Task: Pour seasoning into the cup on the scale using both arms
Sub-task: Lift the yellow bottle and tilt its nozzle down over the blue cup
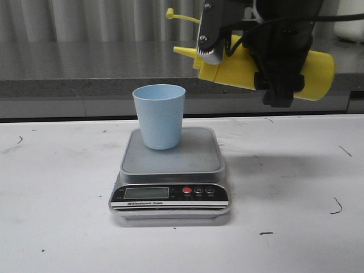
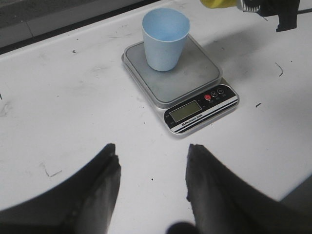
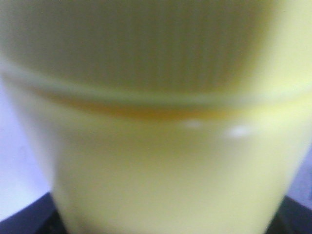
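The light blue cup (image 1: 160,116) stands upright at the back of the grey scale (image 1: 182,161) platform, mid-table. My right gripper (image 1: 278,79) is shut on the yellow seasoning bottle (image 1: 239,67) and holds it tilted almost flat. The bottle is in the air above and right of the cup. Its nozzle (image 1: 183,52) points left, just right of the cup's rim, and the cap strap (image 1: 176,16) hangs free. The bottle fills the right wrist view (image 3: 156,156). My left gripper (image 2: 151,151) is open and empty over bare table, short of the scale (image 2: 195,73) and cup (image 2: 165,39). It is out of the front view.
A white table (image 1: 57,199) with small dark marks lies under everything. A dark grey ledge (image 1: 85,68) runs along the back below a ribbed wall. A white object (image 1: 350,28) sits at the far right on the ledge.
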Robot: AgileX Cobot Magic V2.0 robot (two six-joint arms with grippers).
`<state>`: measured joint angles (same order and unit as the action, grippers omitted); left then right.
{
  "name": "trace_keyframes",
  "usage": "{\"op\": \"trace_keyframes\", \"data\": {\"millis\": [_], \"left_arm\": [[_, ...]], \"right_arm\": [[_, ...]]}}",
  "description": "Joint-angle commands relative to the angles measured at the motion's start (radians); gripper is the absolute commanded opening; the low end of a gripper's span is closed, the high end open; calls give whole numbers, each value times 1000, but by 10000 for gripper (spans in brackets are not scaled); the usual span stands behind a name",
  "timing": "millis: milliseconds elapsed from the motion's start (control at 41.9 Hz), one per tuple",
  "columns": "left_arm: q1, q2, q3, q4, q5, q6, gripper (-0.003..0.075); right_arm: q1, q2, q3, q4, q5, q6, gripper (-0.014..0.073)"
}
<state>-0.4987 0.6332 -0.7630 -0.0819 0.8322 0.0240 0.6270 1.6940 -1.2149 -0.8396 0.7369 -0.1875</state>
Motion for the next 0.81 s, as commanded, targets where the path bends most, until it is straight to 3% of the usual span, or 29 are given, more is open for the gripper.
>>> {"op": "trace_keyframes", "data": {"millis": [0, 787], "left_arm": [[-5, -1, -25, -11, -72, -5, 313], [-5, -1, -25, -11, -72, -5, 313]], "right_arm": [[28, -39, -40, -206, 9, 25, 300], [48, -37, -40, -806, 81, 25, 300]]}}
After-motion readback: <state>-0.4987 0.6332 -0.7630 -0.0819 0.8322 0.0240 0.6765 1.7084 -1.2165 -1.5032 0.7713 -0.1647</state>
